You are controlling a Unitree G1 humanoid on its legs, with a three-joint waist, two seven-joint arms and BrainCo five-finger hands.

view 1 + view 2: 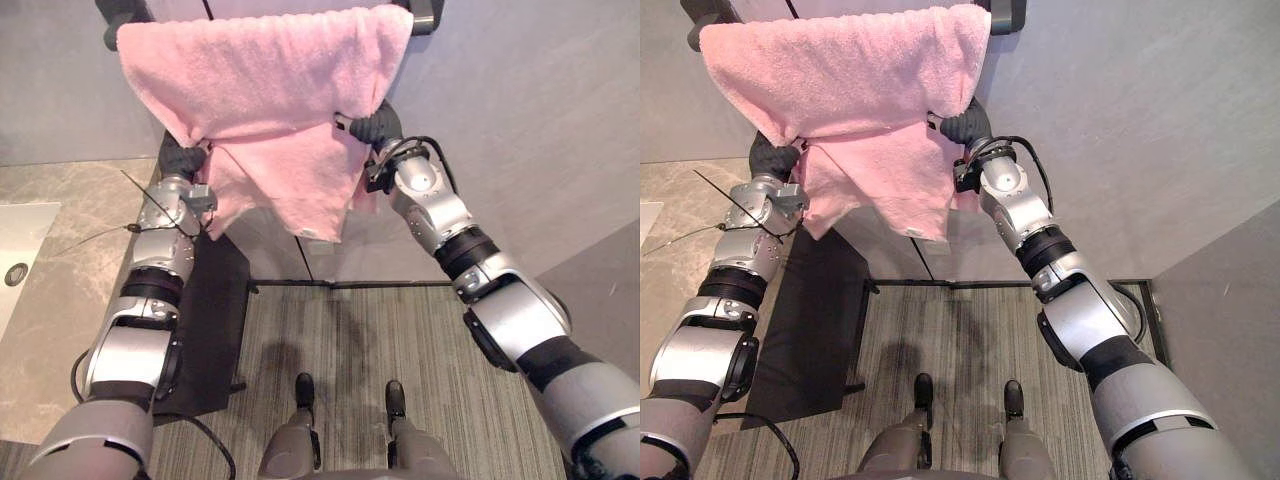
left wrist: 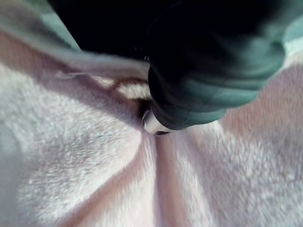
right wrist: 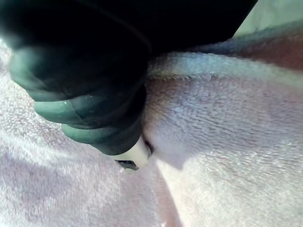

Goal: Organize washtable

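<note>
– Up on the dark bar [image 1: 427, 17] by the grey wall [image 1: 520, 120], what is hanging?

– A fluffy pink terry towel [image 1: 260, 70]. It is draped over the bar, and its lower layer drops to a corner just below and between the two wrists.

– Where is the left hand?

– The left hand [image 1: 185, 160] is raised against the towel's left lower edge, with its dark ribbed cover touching the cloth. In the left wrist view, the hand [image 2: 208, 71] shows as that cover with one silver finger [image 2: 154, 124] pushed into a crease of pink pile. I cannot tell whether its fingers grip the cloth.

– And the right hand?

– The right hand [image 1: 375, 128] is tucked under the towel's right edge, just below the upper fold. In the right wrist view, the hand [image 3: 85, 85] is pressed against the towel, and a pale finger [image 3: 135, 153] disappears into the cloth. I cannot tell how far it is closed either.

– What lies below?

– A beige marble counter [image 1: 80, 220] with a white sink [image 1: 20, 240] is on the left. Grey striped carpet [image 1: 400, 340] lies underneath.
</note>
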